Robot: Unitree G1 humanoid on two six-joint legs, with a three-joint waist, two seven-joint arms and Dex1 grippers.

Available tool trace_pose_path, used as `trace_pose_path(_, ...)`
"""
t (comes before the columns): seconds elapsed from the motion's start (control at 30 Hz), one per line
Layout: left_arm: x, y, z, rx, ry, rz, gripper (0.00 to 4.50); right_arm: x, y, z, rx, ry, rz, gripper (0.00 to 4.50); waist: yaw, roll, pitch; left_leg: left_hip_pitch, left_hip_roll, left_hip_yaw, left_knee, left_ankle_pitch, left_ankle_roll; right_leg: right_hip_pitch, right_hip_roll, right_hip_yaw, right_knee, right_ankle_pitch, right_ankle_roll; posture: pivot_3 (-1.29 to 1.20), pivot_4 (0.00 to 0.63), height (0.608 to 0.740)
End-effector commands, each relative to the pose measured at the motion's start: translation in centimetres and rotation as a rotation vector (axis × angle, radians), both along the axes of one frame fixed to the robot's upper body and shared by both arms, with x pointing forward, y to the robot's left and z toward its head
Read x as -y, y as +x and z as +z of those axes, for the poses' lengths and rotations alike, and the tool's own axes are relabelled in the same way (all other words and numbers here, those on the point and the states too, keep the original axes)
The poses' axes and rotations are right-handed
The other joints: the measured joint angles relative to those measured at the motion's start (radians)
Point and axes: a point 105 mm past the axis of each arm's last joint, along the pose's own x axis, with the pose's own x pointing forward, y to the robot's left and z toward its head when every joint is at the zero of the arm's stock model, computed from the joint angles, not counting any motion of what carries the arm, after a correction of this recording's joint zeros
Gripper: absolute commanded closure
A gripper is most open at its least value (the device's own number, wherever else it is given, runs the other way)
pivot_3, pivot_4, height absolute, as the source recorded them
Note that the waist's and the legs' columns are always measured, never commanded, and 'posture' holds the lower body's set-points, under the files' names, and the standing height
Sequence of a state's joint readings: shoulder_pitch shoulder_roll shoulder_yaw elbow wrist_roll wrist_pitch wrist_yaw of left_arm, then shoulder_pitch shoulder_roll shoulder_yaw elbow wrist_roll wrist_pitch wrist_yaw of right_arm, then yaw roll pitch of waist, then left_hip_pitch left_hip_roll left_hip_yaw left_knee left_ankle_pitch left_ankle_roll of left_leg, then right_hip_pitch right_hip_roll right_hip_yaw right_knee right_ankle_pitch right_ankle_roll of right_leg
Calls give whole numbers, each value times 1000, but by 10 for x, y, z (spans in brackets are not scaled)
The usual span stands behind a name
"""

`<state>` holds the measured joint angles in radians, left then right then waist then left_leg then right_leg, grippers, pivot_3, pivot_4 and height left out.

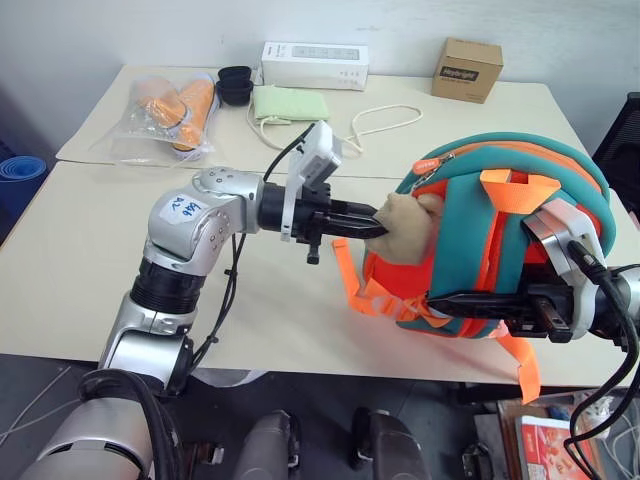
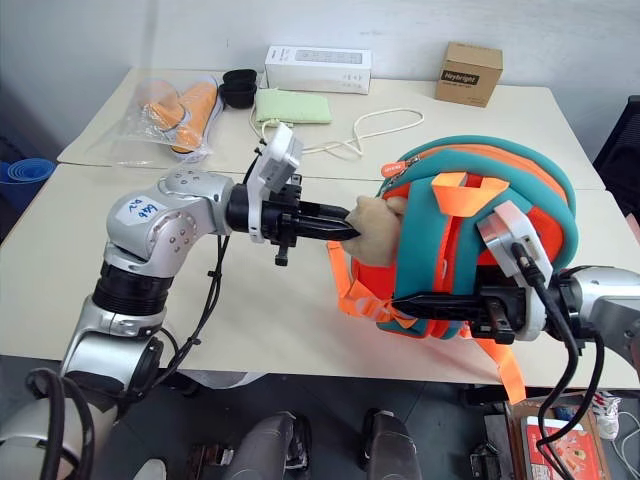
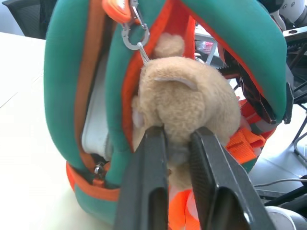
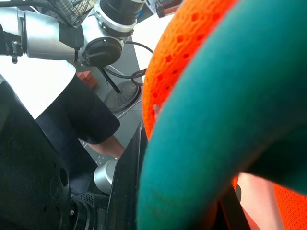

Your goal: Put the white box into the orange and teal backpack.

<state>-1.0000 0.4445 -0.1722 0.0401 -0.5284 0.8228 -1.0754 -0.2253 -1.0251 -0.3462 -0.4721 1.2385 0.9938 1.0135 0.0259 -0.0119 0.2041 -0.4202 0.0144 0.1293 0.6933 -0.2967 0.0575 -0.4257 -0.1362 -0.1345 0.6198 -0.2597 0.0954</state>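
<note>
- Peeking from the backpack's (image 1: 500, 230) side opening, something whitish shows you just 1 upright edge.
- Your left claw (image 3: 175, 143) pinches the plush toy (image 3: 192, 100).
- Your right claw (image 1: 445, 298) grips the backpack's teal shoulder strap above the tabletop (image 1: 90, 280).

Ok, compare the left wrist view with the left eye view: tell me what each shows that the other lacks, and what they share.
Left wrist view alone: the metal clip hanging the plush toy from the orange and teal backpack, and a white edge inside the open slit.

Left eye view alone: the right gripper holding the backpack's shoulder strap, plus the white carton, brown cardboard cube, green pouch and bagged orange items behind.

Shared: the left gripper pinching the plush toy.
</note>
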Motion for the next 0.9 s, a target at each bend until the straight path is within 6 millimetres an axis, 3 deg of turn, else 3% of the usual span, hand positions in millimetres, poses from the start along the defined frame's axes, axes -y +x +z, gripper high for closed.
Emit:
trace_pose_path(0.03, -12, 8, 17, 99, 10, 35, 4197, 2, -4, 9, 65, 9, -5, 4500, 0, 0, 0, 0, 0, 0, 0, 0, 0, 0, 0, 0, 0, 0, 0, 0, 150, 740)
trace_pose_path(0.27, -71, 46, 50, 268, 127, 193, 4197, 24, -11, 6, 4, 26, -53, 4500, -2, 0, 0, 0, 0, 3, -1, 0, 0, -2, 1, -1, 0, 0, 0, 0, 150, 740)
trace_pose_path(0.4, -81, 48, 57, 307, 161, 189, 4197, 31, -12, -1, -19, 33, -83, 4500, 0, 0, 0, 0, 0, 3, -1, -1, 1, -2, 1, -1, 0, 0, 0, 0, 150, 740)
trace_pose_path(0.5, -83, 48, 34, 341, 262, 150, 4197, 33, -9, -3, -7, 46, -111, 4500, -1, 0, 0, 0, 0, 4, -1, -1, 2, -2, 0, -1, 0, 0, 0, 0, 150, 740)
trace_pose_path(0.63, -76, 49, -31, 370, 424, 95, 4197, 32, -3, 2, 32, 85, -131, 4500, -3, 0, 0, 1, 0, 5, -1, -1, 1, -2, 1, 0, 0, 0, 0, 0, 150, 740)
trace_pose_path(0.73, -67, 55, -65, 440, 505, 91, 4197, 32, -2, 7, 51, 91, -133, 4500, -2, 0, 0, 0, 0, 4, 0, -1, 1, -3, 0, 1, 0, 0, 0, 0, 150, 740)
trace_pose_path(0.9, -32, 63, -94, 511, 481, 124, 4197, 37, 12, 10, 110, 83, -205, 4500, 6, 0, 0, -1, -1, 2, 3, -3, 3, -2, -6, 2, -3, 0, 0, 0, 150, 740)
